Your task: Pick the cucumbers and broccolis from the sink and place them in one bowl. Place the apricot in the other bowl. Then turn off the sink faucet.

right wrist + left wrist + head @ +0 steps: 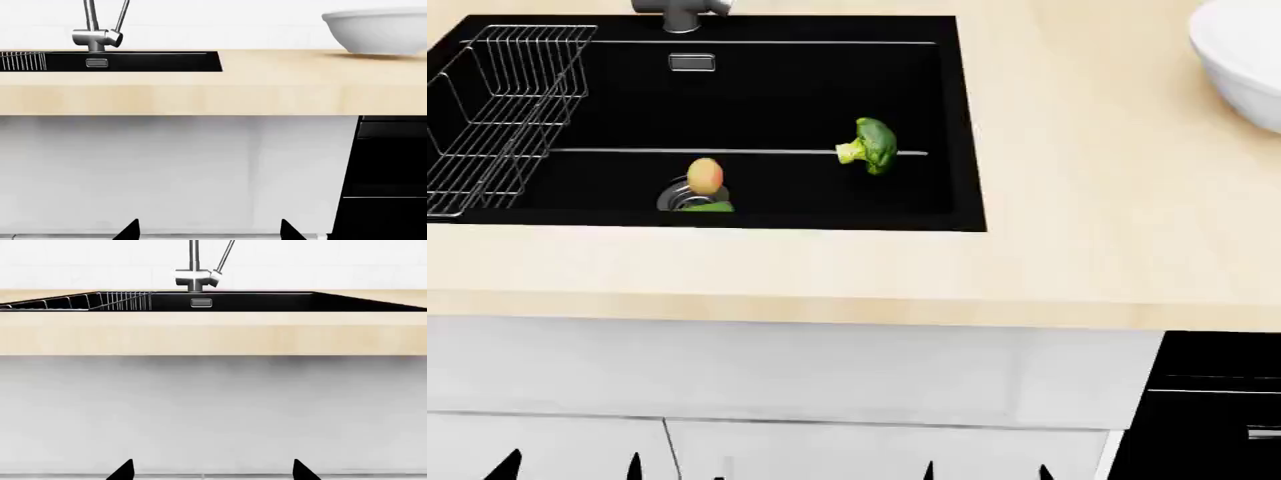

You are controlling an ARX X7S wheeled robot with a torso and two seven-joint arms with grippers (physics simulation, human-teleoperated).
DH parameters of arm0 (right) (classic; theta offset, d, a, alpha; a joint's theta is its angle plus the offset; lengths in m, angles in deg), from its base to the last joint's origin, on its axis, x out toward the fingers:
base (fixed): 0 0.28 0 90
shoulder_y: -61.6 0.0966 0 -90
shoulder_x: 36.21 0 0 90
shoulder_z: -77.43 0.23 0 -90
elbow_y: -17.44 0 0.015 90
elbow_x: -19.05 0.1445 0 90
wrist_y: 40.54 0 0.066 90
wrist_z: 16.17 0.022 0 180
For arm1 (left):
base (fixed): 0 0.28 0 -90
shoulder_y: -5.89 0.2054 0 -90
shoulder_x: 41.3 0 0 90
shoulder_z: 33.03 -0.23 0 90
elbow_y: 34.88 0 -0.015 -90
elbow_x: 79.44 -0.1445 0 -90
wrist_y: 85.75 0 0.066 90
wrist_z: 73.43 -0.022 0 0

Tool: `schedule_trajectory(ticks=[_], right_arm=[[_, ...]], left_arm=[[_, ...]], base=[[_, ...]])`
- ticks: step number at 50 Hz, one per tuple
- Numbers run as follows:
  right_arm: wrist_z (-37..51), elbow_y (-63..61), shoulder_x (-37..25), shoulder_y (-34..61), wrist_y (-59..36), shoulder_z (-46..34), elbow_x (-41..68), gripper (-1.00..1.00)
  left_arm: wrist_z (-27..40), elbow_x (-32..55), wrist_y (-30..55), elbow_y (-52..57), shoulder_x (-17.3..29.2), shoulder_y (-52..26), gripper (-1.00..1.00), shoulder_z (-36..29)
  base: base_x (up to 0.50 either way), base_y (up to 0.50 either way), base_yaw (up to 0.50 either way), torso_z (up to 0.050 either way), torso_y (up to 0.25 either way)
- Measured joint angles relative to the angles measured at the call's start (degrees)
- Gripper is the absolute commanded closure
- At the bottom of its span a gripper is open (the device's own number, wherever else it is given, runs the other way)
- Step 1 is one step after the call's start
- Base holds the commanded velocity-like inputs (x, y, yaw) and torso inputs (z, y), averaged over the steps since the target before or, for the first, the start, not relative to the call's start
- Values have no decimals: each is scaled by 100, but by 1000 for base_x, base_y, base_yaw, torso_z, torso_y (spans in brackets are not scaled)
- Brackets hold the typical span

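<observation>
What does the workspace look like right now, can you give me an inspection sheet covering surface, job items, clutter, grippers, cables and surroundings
Surface: pale wood counter with the black sink set into it.
Job's things: apricot in the sink at the drain, a bit of green showing just below it; broccoli lying in the sink to the apricot's right; one white bowl on the counter at far right, partly cut off; faucet behind the sink. No whole cucumber seen.
Clutter: wire rack in the sink's left part.
Grippers: left gripper and right gripper low in front of the cabinets, fingertips apart, holding nothing.
Cables: nothing seen.
Surroundings: white cabinet fronts, a dark appliance at right.
</observation>
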Motion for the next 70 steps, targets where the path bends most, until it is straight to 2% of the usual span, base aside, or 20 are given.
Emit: schedule_trajectory(ticks=[27,37,44,60,70], right_arm=[[327,-134,-285,-1,-201,-325,284,-100],[463,-292,-404,-10,-328,-471,327,-100],[523,-634,-501,-45,-555,-558,371,-100],[556,-1734,-798,-132,-1381,-564,660,-100],[578,-2164,-943,-181,-1704,-546,800,-100]], left_arm=[[551,242,83,163,265,33,-100,-253],[687,282,239,513,399,99,-100,-392],[721,391,665,1078,519,152,-100,-445],[727,709,2313,2806,872,45,-100,-500],[759,850,3017,3485,998,-70,-100,-551]], base=[[0,0,0,0,0],[0,0,0,50,88],[0,0,0,50,82],[0,8,0,50,82],[0,500,0,50,82]])
